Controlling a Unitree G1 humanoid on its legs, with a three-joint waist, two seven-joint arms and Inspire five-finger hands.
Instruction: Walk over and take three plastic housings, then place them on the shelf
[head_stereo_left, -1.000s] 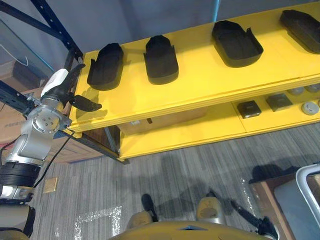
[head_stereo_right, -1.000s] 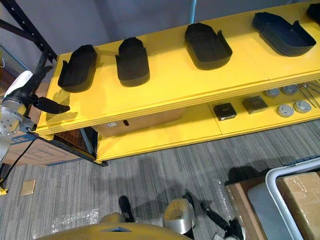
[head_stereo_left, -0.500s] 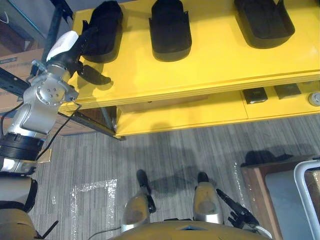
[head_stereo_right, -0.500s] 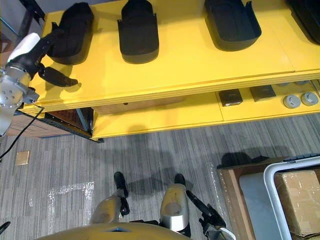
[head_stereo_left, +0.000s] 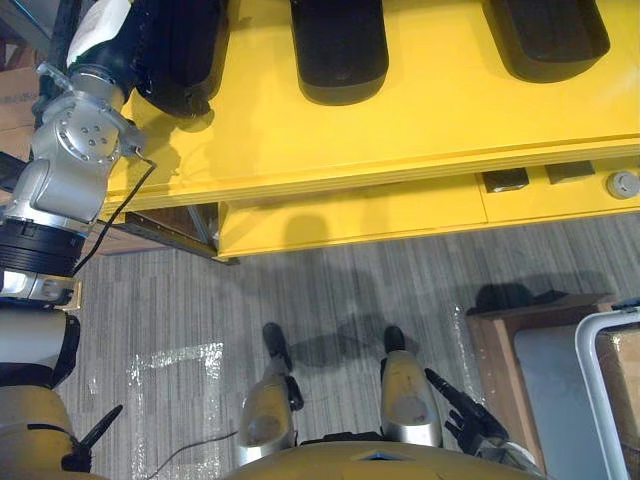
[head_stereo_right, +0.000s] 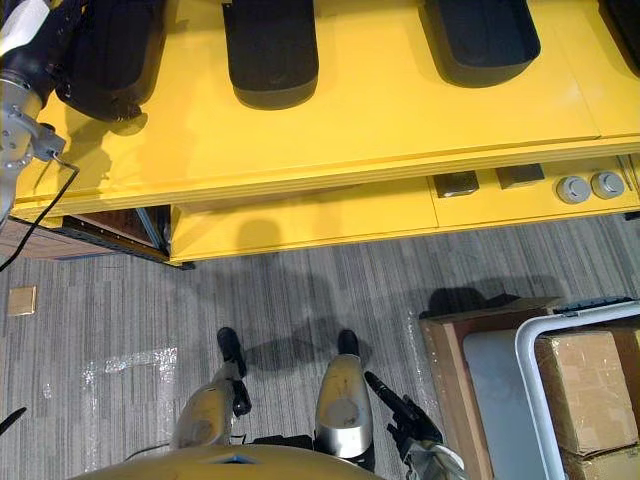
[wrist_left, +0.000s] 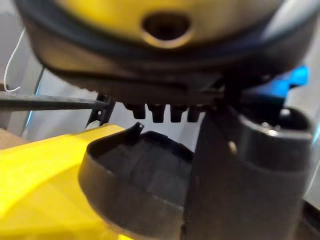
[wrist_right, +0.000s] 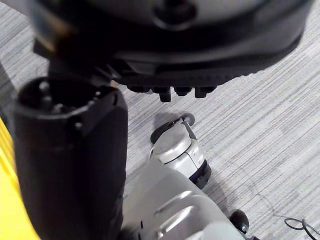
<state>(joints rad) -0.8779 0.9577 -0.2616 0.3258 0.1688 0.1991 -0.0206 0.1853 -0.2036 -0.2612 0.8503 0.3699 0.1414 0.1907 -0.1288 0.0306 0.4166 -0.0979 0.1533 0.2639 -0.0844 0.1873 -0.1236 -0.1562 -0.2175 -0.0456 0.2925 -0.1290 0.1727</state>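
Note:
At least four black plastic housings lie in a row on the yellow top shelf (head_stereo_left: 420, 110): a left one (head_stereo_left: 190, 50), a middle one (head_stereo_left: 340, 45), a right one (head_stereo_left: 545, 35) and another farther right. My left hand (head_stereo_left: 100, 25), with its white thumb cover, reaches onto the left housing (wrist_left: 135, 175) at the shelf's left end. In the left wrist view its thumb (wrist_left: 245, 175) stands beside the housing's rounded end and its fingers look straight, not curled round it. My right hand (head_stereo_left: 468, 425) hangs open low beside me, over the carpet, holding nothing.
The lower yellow shelf holds small dark square parts (head_stereo_left: 505, 180) and round grey parts (head_stereo_right: 590, 186). A brown platform with a white-rimmed bin (head_stereo_right: 530, 370) and cardboard boxes (head_stereo_right: 590, 385) stands at the lower right. The rack's dark frame (head_stereo_right: 120, 235) runs at the left.
The camera has closed in on the shelf and tipped down. My left hand has gone from the shelf's front edge forward onto the left housing. The right hand still hangs low.

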